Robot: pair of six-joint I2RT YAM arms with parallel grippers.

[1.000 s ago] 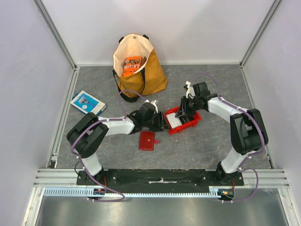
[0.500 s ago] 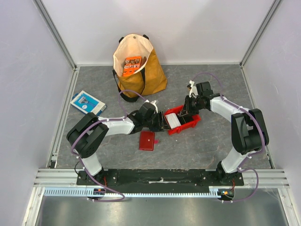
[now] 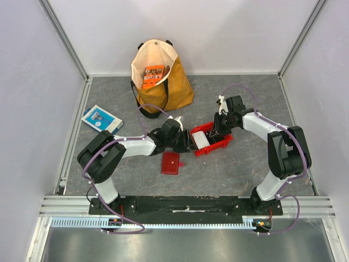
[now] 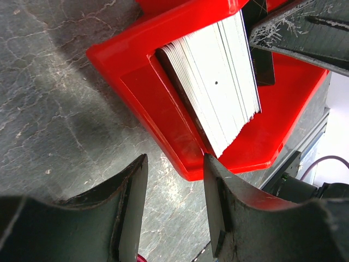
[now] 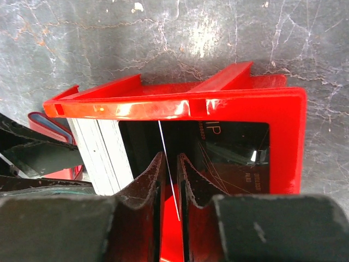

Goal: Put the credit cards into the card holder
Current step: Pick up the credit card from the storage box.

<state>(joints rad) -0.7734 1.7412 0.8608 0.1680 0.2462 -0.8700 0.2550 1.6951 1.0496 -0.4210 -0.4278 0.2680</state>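
Starting at nine o'clock on the worktop (image 3: 245, 169), the blue-and-white box (image 3: 101, 118) lies well away from the work and plays no part. My left fingers (image 4: 131, 207) stand wide with nothing between them, just beside the near corner of the red bin (image 4: 142, 93); I cannot tell whether they touch its rim. The wallet (image 3: 170, 162) lies flat on the worktop at about seven o'clock from the bin, near it but apart, and from above I cannot tell whether it is folded open or shut. Inside the bin, the stack of white cards (image 4: 218, 82) leans on edge against the left-hand wall, with a dark card (image 5: 229, 158) lying flat on the bin's floor at about three o'clock from the stack. My right fingers (image 5: 147, 191) reach down into the bin from its one o'clock side, drawn narrow around a single card (image 5: 169, 169) that I see edge-on between them; whether they truly pinch it I cannot tell. I judge this to be the picking step, with no card visibly in the wallet. Next I need a firm pinch, a straight lift clear of the rim, then a carry toward seven o'clock. The wallet's pockets must be open to take the card, likely work for the left fingers.
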